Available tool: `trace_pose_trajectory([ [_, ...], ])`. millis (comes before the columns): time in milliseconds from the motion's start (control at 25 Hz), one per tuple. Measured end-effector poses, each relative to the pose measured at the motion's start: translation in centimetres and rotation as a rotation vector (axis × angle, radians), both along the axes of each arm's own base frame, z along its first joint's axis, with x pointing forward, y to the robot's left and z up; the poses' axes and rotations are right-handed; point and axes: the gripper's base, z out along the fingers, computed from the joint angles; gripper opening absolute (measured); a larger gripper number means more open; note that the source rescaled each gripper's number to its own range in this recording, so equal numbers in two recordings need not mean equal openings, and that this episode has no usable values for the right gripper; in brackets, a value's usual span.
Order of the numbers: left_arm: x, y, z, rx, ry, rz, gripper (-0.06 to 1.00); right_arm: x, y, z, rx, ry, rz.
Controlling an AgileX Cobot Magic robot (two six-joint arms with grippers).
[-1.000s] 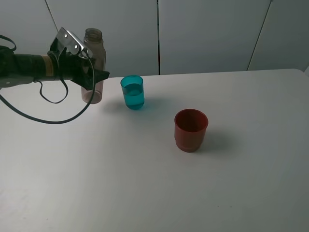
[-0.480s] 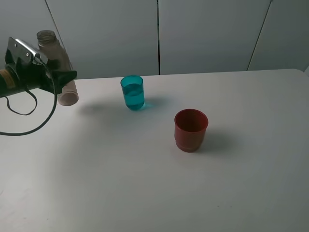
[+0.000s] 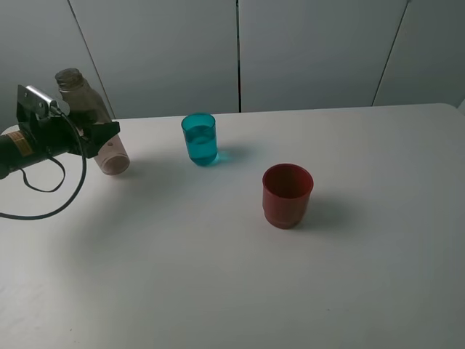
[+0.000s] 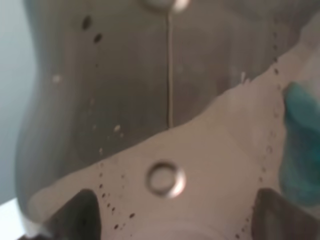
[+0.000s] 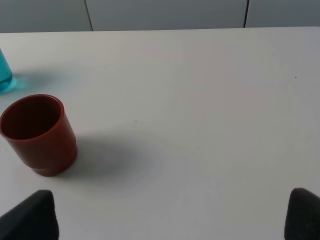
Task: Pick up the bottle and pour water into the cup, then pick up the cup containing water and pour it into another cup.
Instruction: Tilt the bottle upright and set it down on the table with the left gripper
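Now, nearest us, the right fingers [image 5: 30, 215] stand spread wide and empty above the table [image 3: 218, 291], presumably waiting for their turn with the cups. Beyond them sits the red cup [image 3: 287, 195], upright and looking empty, ready to receive. Farther back the teal cup [image 3: 199, 138] stands upright and seems to hold water, so we judge the first pour done. At the far left, well apart from both cups, the left fingers [image 3: 105, 134] pinch the bottle [image 3: 86, 102] around its body. It is tilted, its base at or just above the table, likely being parked clear of the coming pour.
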Motion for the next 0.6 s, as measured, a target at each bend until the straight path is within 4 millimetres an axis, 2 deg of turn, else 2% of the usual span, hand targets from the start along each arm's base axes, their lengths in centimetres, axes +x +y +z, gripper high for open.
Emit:
trace_pose_trajectory([
  [600, -0.11, -0.12, -0.15, 0.019, -0.009, -0.021, 0.03, 0.0, 0.0, 0.0, 0.0, 0.0, 0.0],
])
